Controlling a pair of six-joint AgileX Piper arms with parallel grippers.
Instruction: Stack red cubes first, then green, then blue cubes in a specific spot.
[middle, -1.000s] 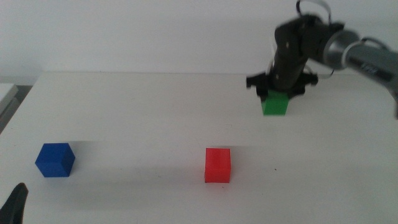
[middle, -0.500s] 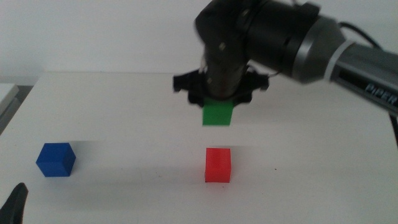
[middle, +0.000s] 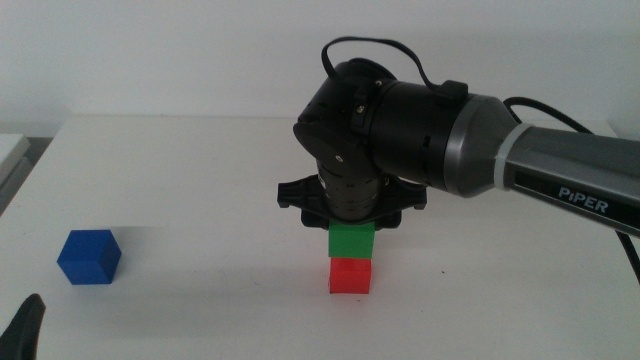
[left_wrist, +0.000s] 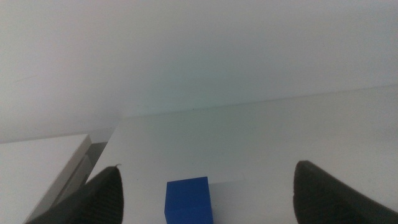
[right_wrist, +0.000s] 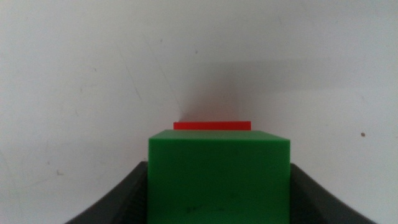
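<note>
The green cube (middle: 351, 241) is held by the right gripper (middle: 351, 222) directly above the red cube (middle: 350, 276) at the centre of the worktop (middle: 220, 190), the two appearing to touch or nearly so. The jaws are closed on the green cube's sides, which keeps it square over the red one, judged to be the second step of the stack; in the right wrist view only a thin red strip is seen past the green top, so the alignment looks close. The blue cube (middle: 89, 257) is left at 9 o'clock, well apart, awaiting its turn. The left gripper (left_wrist: 205, 193) is parked near 7 o'clock, its jaws wide apart and empty, with the blue cube framed between them.
</note>
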